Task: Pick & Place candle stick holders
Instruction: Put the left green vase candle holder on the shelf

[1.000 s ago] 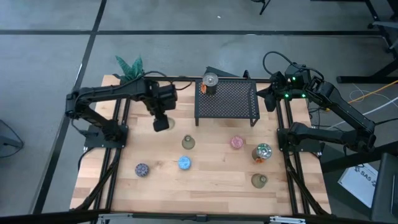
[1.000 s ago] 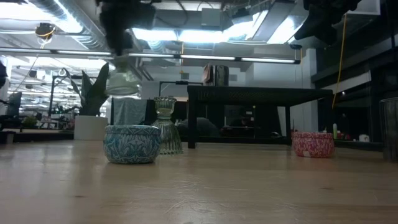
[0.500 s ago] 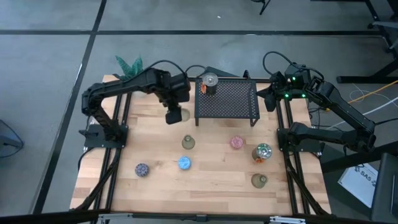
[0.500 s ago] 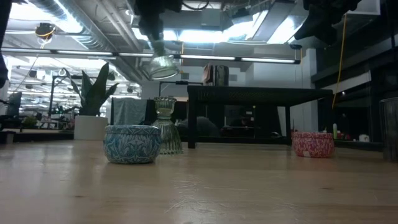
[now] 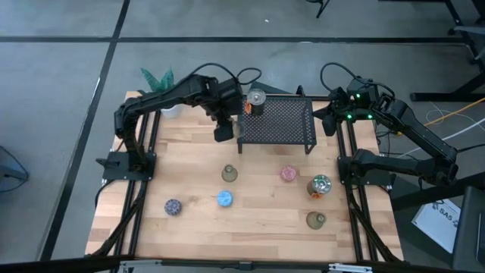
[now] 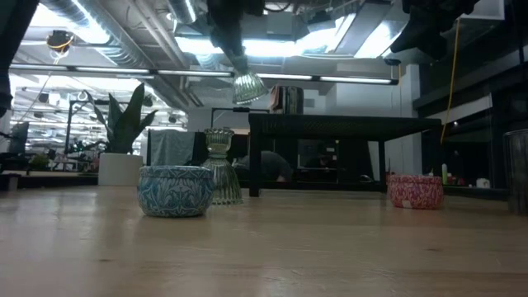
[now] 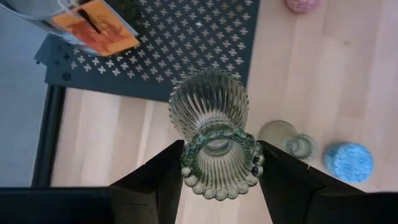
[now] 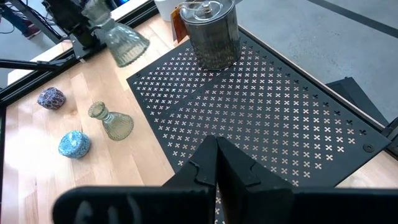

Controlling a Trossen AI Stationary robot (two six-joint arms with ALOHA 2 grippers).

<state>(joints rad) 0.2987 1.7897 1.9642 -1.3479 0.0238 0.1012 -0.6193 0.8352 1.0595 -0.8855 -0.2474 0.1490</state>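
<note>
My left gripper (image 5: 222, 130) is shut on an olive-green ribbed glass holder (image 7: 211, 109), held in the air just off the left end of the black mesh rack (image 5: 276, 121); it also shows in the low view (image 6: 247, 85) and the right wrist view (image 8: 118, 40). A silvery holder with an orange label (image 5: 256, 98) stands on the rack's far left corner. A second olive glass holder (image 5: 229, 174), a blue one (image 5: 224, 199), a pink one (image 5: 288, 174), a purple-speckled one (image 5: 173, 206), a silvery one (image 5: 320, 186) and an olive one (image 5: 316, 220) stand on the table. My right gripper (image 8: 216, 146) is shut and empty above the rack's right end. My left gripper pinches the holder's narrow beaded top (image 7: 219, 163) between its two fingers (image 7: 163, 177), one on each side. The fingers come from above, pointing down. The holder hangs below them, lifted clear, its wide ribbed foot (image 6: 248, 87) down and tipped a little.
A white potted green plant (image 5: 158, 80) stands at the far left corner. The rack stands on thin legs at the table's far middle. Bare wood lies along the near edge (image 5: 242, 235) and left of the purple holder.
My left gripper has carried the glass holder toward the table's right and far edges and a little up, from over the left part of the table to the rack's left end. The holder has stayed lifted clear, hanging below the fingers.
</note>
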